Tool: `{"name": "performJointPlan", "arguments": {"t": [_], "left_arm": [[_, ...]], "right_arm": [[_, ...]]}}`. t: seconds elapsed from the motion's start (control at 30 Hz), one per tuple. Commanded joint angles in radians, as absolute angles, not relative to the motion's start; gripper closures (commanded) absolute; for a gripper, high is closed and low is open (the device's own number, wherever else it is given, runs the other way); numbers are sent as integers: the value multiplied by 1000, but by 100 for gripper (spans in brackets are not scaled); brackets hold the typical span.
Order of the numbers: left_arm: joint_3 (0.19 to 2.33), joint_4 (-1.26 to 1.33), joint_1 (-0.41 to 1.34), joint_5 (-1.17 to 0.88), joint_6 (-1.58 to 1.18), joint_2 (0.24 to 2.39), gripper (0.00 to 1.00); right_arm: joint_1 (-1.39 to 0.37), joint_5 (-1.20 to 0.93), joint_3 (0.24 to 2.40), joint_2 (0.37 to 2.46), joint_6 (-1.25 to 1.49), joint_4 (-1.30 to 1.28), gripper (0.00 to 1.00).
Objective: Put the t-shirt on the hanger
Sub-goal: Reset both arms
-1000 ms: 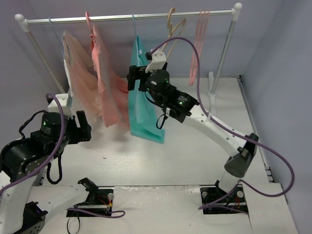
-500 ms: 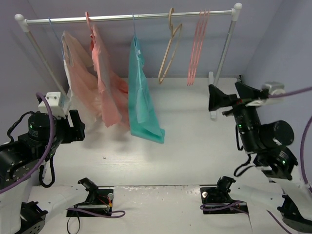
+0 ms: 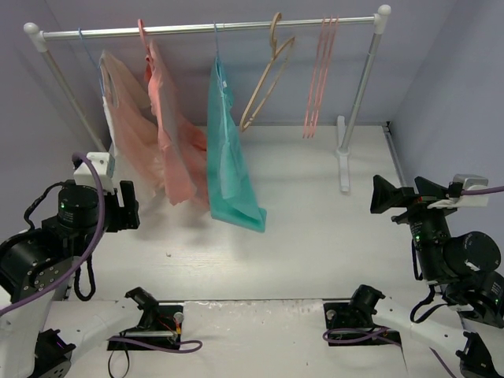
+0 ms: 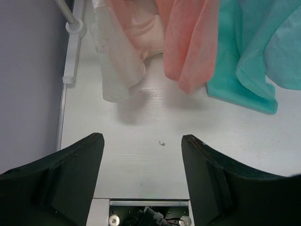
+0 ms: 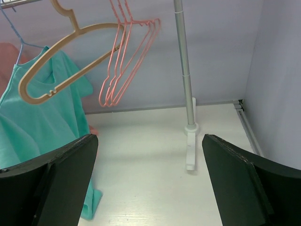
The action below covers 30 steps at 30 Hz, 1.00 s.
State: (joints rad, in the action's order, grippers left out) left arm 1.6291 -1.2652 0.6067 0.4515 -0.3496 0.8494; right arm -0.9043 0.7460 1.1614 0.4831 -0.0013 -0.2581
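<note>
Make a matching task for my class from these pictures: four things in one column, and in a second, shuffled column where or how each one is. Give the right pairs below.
Column one
1. t-shirt
2. beige hanger
3. pink hangers
4. right gripper

Column two
A. open, holding nothing
B. bare, hanging tilted on the rail
C. bare, nearest the right post
D. on the light-blue hanger, next to the salmon garment

Pairs: 1-D, 2-B, 3-C, 4-A
</note>
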Motion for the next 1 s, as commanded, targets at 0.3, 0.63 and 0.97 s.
{"name": "performJointPlan", "arguments": {"t": [0.3,0.63,0.97], "left_arm": [[1554,-1114,611,436,-405,864,33],[1554,-1120,611,445,-426,871,33],[1540,-1135,611,433,-448,867,33]], "right_arm": [[-911,764,1249,518,-29,-239,0],[-914,735,1247,537,-41,-244,0],[-916,716,1250,569,-52,-236,0]]}}
